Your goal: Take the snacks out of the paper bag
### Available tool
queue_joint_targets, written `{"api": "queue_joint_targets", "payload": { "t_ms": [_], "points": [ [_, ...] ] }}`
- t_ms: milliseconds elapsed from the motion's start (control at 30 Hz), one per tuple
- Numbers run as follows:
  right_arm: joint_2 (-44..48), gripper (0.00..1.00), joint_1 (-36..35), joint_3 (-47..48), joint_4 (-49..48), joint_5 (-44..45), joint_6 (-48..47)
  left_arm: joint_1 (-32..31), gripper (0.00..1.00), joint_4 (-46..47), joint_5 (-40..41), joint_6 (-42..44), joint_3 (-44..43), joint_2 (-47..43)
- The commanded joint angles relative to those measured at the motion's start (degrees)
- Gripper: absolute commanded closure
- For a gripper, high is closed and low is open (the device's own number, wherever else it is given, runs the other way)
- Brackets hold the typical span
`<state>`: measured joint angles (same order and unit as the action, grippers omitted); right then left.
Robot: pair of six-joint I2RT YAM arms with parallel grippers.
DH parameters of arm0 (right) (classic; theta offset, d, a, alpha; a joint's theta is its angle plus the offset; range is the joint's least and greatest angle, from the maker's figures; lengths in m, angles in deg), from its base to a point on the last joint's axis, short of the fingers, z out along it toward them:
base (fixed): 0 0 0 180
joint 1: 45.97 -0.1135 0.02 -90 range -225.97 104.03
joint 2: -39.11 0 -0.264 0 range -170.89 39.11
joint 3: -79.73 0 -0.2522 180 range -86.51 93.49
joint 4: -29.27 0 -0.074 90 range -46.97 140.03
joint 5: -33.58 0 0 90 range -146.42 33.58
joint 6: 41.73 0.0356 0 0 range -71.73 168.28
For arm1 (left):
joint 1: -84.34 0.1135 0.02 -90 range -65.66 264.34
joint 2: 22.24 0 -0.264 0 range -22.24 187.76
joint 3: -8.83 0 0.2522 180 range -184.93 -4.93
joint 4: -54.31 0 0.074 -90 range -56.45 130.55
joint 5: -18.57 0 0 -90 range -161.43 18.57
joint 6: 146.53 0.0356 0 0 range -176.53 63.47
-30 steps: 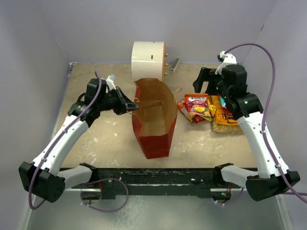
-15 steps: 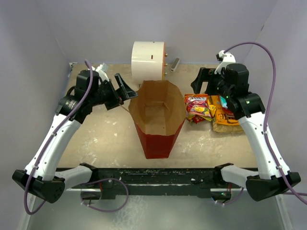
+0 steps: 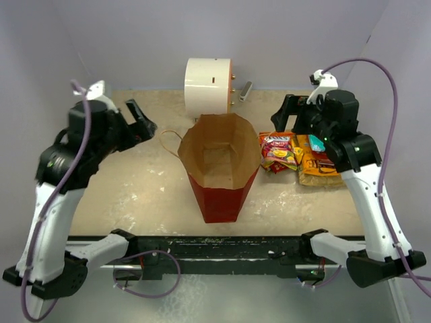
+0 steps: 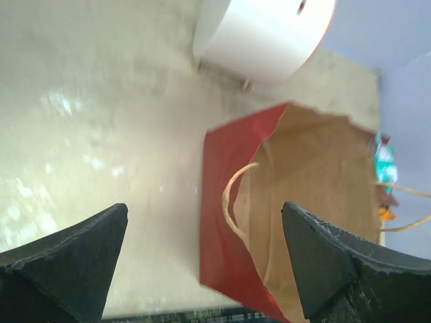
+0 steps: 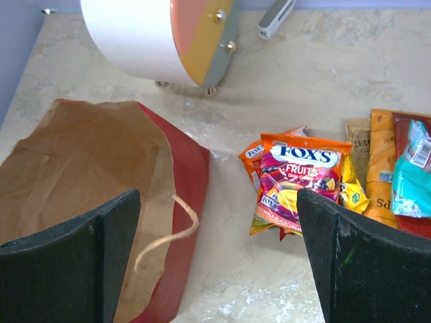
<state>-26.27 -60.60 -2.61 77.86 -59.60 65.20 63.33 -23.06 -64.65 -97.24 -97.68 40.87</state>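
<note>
A beige, speckled table [image 3: 135, 195] is being enclosed on three sides by pale lilac walls. At its middle the red paper carrier bag with the brown kraft lining [image 3: 222, 202] is standing upright, its mouth being kept wide open towards the overhead camera; no packet is being shown on its brown floor, so the emptying is judged to be finished or nearly so. One thin twine handle [image 3: 168, 142] is drooping over the left rim.

Just right of the bag, apart from it, the snacks are lying flat in a loose pile. The red-and-yellow candy packet [image 5: 300, 185] is nearest the bag. The yellow-orange chip bag [image 3: 313, 165] is lying to its right. The small teal packet [image 5: 411, 185] is resting on a red chip bag [image 5: 404, 126] at the pile's right edge. This spot is probably being used because it lies within the right arm's reach.

The right gripper [image 3: 288, 116] is being held above the far side of the pile, its jaws spread and nothing between them. The left gripper [image 3: 139, 120] is being carried high at the far left, well apart from the bag, jaws likewise spread and empty.

A white cylinder lying on its side [image 3: 207, 83] and a small grey clip-like object [image 3: 245, 90] are sitting against the far wall.
</note>
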Motion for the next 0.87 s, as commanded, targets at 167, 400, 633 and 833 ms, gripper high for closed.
{"api": "queue_joint_targets", "payload": {
  "t_ms": [167, 400, 633, 833],
  "points": [
    [8.4, 0.00, -0.1, 13.6, 2.4, 2.6, -1.0, 0.2, 0.01, 18.5, 6.5, 17.6, -9.2, -12.8],
    [11.1, 0.01, -0.1, 20.7, 1.5, 8.5, -0.8, 0.2, 0.01, 18.2, 5.5, 21.1, -16.6, -11.8],
    [11.3, 0.01, -0.1, 21.7, 2.8, 13.1, 0.8, 0.2, 0.01, 17.5, 6.6, 22.2, -16.3, -11.9],
    [11.2, 0.01, -0.1, 21.7, 4.5, 13.4, 0.2, 0.2, 0.01, 17.5, 7.6, 22.7, -15.1, -12.2]
  ]
}}
